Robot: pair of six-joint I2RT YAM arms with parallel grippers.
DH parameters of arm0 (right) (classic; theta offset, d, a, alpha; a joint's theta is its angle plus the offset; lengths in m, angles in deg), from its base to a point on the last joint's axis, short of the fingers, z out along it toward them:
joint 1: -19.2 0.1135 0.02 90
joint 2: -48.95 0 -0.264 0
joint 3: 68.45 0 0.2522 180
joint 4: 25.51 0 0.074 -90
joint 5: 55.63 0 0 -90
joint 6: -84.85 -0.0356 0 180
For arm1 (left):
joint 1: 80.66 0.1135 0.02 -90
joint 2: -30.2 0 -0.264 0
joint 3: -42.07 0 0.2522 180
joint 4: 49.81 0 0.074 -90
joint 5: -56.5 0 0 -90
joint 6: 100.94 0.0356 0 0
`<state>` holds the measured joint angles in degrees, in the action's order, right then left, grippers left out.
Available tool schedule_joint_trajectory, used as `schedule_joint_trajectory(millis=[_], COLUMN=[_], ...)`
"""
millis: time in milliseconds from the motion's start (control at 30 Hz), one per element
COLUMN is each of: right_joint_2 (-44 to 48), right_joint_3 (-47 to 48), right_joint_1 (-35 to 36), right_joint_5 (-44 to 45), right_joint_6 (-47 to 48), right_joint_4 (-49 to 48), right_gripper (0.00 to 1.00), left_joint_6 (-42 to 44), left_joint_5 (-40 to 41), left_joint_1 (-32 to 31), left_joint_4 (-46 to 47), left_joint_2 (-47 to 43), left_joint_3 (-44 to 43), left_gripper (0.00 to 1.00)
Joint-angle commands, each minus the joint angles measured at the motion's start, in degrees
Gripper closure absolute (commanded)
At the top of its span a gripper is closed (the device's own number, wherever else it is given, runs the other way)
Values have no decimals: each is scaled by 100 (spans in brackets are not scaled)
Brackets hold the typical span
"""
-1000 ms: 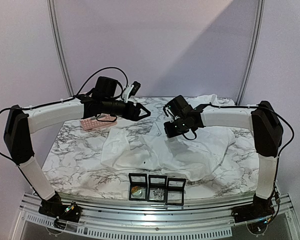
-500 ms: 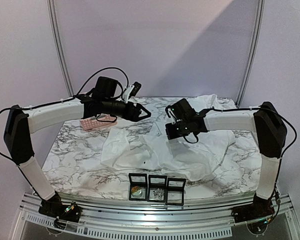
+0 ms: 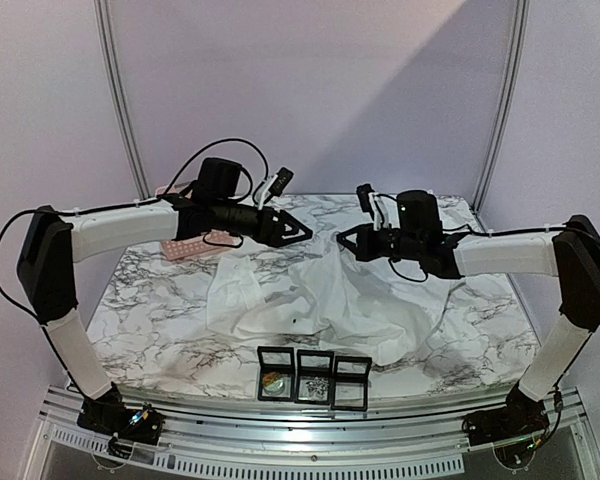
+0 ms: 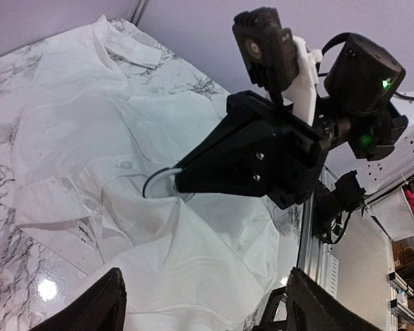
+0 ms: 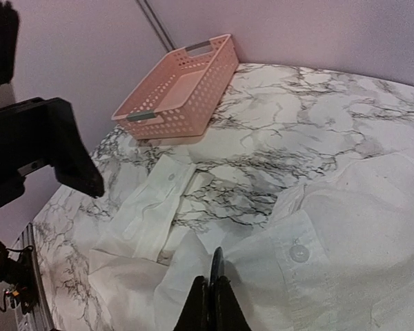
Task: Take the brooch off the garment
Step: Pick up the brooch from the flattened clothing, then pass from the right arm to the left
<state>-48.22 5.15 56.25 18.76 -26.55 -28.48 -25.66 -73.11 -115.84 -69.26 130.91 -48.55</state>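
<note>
Garment lies spread and rumpled over the middle of the marble table, reaching out to 3 o'clock. We cannot pick out the brooch for certain; a small dark speck shows on the cloth toward 6 o'clock.

The right gripper hangs at 1 o'clock with its jaws pressed together on a fold of the cloth, which rises in a tent to the tip. The left gripper hovers at 11 o'clock, jaws wide and holding nothing, apart from the cloth.

At 10 o'clock stands a pink basket, just beside a sleeve cuff.

At 6 o'clock three black display boxes stand in a row, side by side. The left box holds a roundish gold-toned piece. The middle box holds small silvery bits. We cannot tell what the right box holds.
</note>
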Motion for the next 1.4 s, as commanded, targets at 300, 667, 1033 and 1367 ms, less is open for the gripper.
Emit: schedule_joint_trajectory(millis=[300,667,1033,1367], right_joint_2=[-35,-301,-518,-583], right_joint_3=[-166,64,228,309], right_joint_1=[-121,-220,-291,-310], right_joint_5=[-2141,-2882,-3298,-3430], right_joint_6=[-49,128,114,146], right_joint_4=[-1383,-1034,-955,-866], right_gripper=[100,100,100,100], left_joint_6=[-86,-105,-257,-305], left_joint_5=[-640,-1151,-1347,-1454], left_joint_1=[20,64,47,29], left_joint_4=[684,981,1175,1187], left_joint_2=[652,778,884,967], left_joint_3=[183,222,219,189], left_gripper=[22,36,68,85])
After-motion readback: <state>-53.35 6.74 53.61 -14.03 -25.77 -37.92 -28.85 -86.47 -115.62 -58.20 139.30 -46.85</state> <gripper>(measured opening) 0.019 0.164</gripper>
